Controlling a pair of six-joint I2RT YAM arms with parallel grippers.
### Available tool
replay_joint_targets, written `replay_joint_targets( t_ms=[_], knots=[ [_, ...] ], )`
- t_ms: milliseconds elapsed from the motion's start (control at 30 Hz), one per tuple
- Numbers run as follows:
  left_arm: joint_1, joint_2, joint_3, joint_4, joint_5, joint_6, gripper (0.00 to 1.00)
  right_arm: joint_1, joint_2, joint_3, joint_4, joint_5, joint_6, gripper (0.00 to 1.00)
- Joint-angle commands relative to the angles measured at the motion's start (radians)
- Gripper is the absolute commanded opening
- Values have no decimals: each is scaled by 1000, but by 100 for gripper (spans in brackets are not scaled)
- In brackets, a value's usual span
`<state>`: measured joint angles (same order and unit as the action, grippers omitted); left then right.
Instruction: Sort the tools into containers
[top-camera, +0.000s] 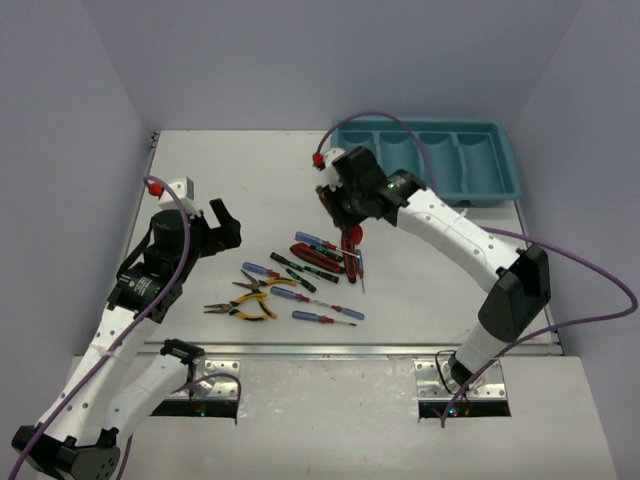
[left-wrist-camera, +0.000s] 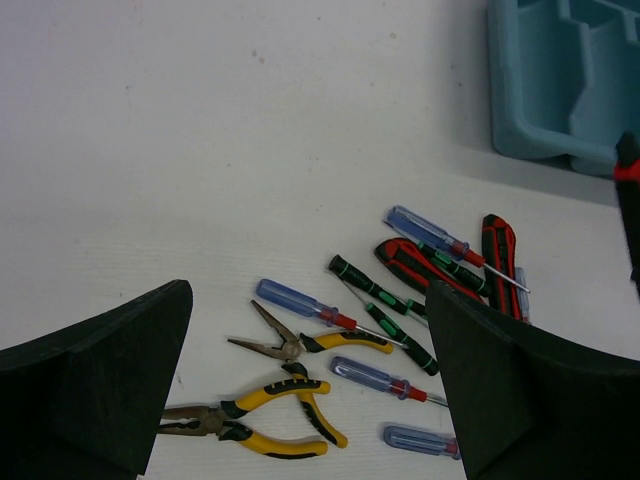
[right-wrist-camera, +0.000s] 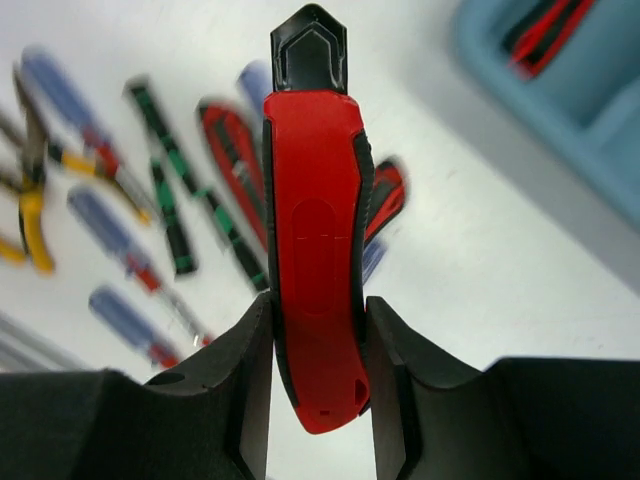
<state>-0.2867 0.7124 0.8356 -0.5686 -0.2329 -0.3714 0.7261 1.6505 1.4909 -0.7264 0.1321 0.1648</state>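
My right gripper (top-camera: 347, 218) is shut on a red-and-black utility knife (right-wrist-camera: 315, 250) and holds it above the table, over the right end of the tool pile (top-camera: 300, 280). In the pile lie two yellow-handled pliers (left-wrist-camera: 270, 425), several blue-handled screwdrivers (left-wrist-camera: 385, 378), black-and-green screwdrivers (left-wrist-camera: 400, 340) and two utility knives (left-wrist-camera: 415, 265). My left gripper (top-camera: 225, 222) is open and empty, hovering left of the pile; in its wrist view its jaws (left-wrist-camera: 308, 300) frame the pliers. The teal tray (top-camera: 490, 190) stands at the far right, and one compartment holds a red-and-black knife (right-wrist-camera: 545, 25).
The tray also shows in the left wrist view (left-wrist-camera: 540, 90), beyond the pile. Grey walls close the table on the left, back and right. A metal strip (top-camera: 350, 350) runs along the table's near edge between the arm bases.
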Motion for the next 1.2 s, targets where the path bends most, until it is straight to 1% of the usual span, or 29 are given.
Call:
replay_joint_targets(
  t_ms=[0, 67, 100, 133, 200, 267, 333, 400, 433, 500, 567, 633, 667, 700, 733, 767, 800, 867, 933, 1000, 1067, 1133, 1167],
  knots=[
    [11, -10, 7, 36, -9, 7, 100, -213, 158, 270, 55, -4, 120, 0],
    [11, -10, 6, 33, -10, 6, 100, -276, 282, 416, 72, 10, 175, 0],
    [11, -11, 5, 33, -12, 5, 100, -291, 334, 478, 77, 41, 196, 0],
    [11, -14, 6, 32, -14, 5, 100, -306, 396, 552, 79, 104, 222, 0],
    [11, -26, 4, 32, -17, 5, 100, -325, 485, 699, 85, 148, 244, 0],
    [11, -33, 3, 31, -23, 3, 100, -339, 601, 784, 88, 173, 251, 0],
    [11, -39, 3, 30, -26, 3, 100, -347, 653, 840, 93, 184, 249, 0],
    [11, -39, 3, 32, -24, 2, 100, -353, 678, 826, 131, 178, 242, 6],
    [11, -39, 3, 32, -20, 3, 100, -354, 678, 826, 132, 177, 242, 7],
    [11, -30, 3, 33, -13, 4, 100, -365, 683, 832, 148, 147, 252, 18],
    [11, -25, 3, 35, -6, 5, 100, -376, 681, 830, 152, 131, 260, 39],
    [11, -25, 3, 35, -8, 6, 100, -379, 670, 822, 153, 109, 263, 42],
    [11, -28, 3, 35, -11, 5, 100, -379, 661, 825, 143, 101, 262, 47],
    [11, -30, 2, 35, -13, 5, 100, -379, 650, 827, 136, 94, 262, 55],
    [11, -31, 2, 35, -13, 5, 100, -379, 633, 827, 132, 86, 263, 69],
    [11, -32, 2, 35, -13, 5, 100, -379, 615, 824, 115, 77, 263, 73],
    [11, -32, 2, 35, -13, 5, 100, -379, 595, 820, 99, 66, 264, 76],
    [11, -30, 3, 35, -14, 5, 100, -376, 535, 781, 82, 38, 269, 77],
    [11, -27, 3, 35, -14, 5, 100, -371, 447, 679, 84, 23, 267, 78],
    [11, -27, 3, 35, -14, 5, 100, -358, 392, 608, 85, 23, 251, 77],
    [11, -24, 3, 33, -15, 5, 100, -319, 327, 465, 59, -6, 221, 72],
    [11, -24, 5, 32, -17, 5, 100, -275, 257, 313, 61, 9, 216, 67],
    [11, -24, 5, 32, -18, 5, 100, -254, 221, 265, 72, 25, 219, 63]
  ],
)
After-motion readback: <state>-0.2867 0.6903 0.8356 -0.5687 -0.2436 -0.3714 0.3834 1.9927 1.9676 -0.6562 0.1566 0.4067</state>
